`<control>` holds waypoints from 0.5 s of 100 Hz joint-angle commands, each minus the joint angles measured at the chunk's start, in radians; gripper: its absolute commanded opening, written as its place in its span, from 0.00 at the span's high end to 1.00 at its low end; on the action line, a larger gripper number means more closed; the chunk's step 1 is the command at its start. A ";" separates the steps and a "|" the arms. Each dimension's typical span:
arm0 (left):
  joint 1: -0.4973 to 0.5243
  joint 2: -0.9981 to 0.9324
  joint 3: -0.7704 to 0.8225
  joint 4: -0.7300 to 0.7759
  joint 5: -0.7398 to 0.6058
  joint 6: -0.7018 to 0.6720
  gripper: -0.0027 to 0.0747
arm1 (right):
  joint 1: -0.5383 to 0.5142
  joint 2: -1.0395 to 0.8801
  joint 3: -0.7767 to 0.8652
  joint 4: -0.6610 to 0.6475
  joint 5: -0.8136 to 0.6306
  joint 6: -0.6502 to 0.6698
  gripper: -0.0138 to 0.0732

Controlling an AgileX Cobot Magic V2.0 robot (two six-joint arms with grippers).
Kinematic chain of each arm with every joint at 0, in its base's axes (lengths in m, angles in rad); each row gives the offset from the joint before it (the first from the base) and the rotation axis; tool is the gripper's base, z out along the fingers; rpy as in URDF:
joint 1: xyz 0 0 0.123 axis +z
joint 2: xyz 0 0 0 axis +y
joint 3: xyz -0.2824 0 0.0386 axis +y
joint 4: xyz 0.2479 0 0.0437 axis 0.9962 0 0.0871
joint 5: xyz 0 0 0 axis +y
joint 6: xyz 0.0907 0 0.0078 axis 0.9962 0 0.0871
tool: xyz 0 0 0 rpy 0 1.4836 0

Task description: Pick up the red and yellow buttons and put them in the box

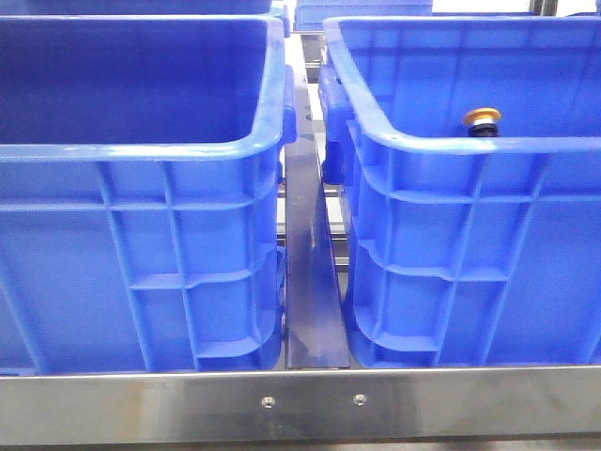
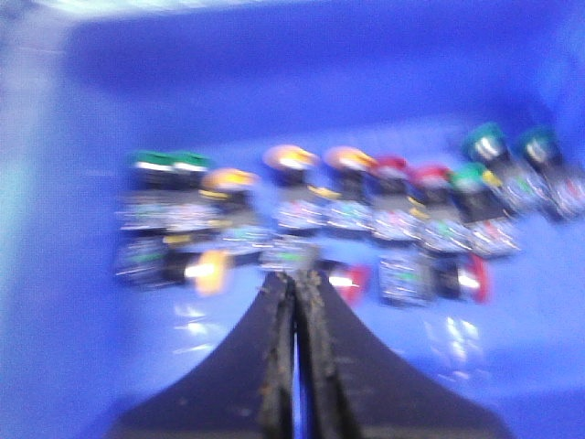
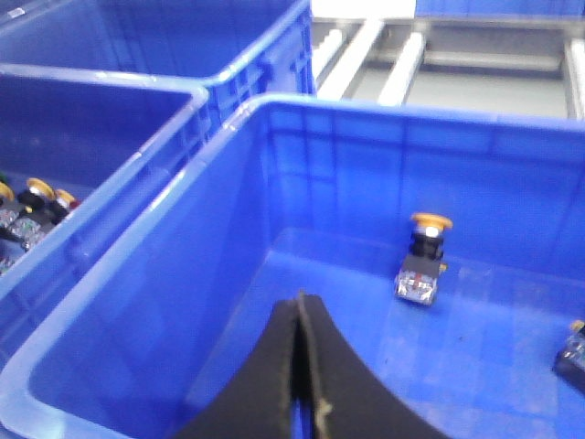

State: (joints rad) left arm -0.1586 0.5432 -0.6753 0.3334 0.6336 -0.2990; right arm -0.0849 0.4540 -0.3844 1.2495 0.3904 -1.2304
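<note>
The box, the right blue crate [image 1: 470,143], holds a yellow-capped button [image 1: 482,119]. In the right wrist view this button [image 3: 422,259] stands on the crate floor [image 3: 512,320], and a second part shows at the edge [image 3: 574,352]. My right gripper [image 3: 300,300] is shut and empty above this crate, apart from the button. My left gripper [image 2: 292,279] is shut and empty high above the left crate [image 2: 274,73], its tips well above the buttons. That view is blurred. Neither gripper shows in the front view.
Rows of green [image 2: 169,165], yellow [image 2: 291,158] and red [image 2: 411,174] buttons lie on the left crate's floor. The left crate [image 1: 141,150] stands beside the right one with a narrow metal gap [image 1: 310,263] between. Another crate [image 3: 183,27] and rollers [image 3: 402,55] lie behind.
</note>
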 commanded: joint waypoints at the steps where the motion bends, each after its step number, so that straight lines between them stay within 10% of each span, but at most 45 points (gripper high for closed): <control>1: 0.002 -0.108 0.030 0.110 -0.063 -0.082 0.99 | 0.006 -0.061 -0.006 0.040 -0.074 -0.012 0.91; 50: 0.002 -0.501 0.212 0.104 -0.078 -0.082 0.99 | 0.005 -0.366 0.133 0.041 -0.036 -0.012 0.91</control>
State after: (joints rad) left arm -0.1586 0.0434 -0.4521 0.4201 0.6336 -0.3689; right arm -0.0799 0.0998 -0.2381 1.2545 0.3692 -1.2304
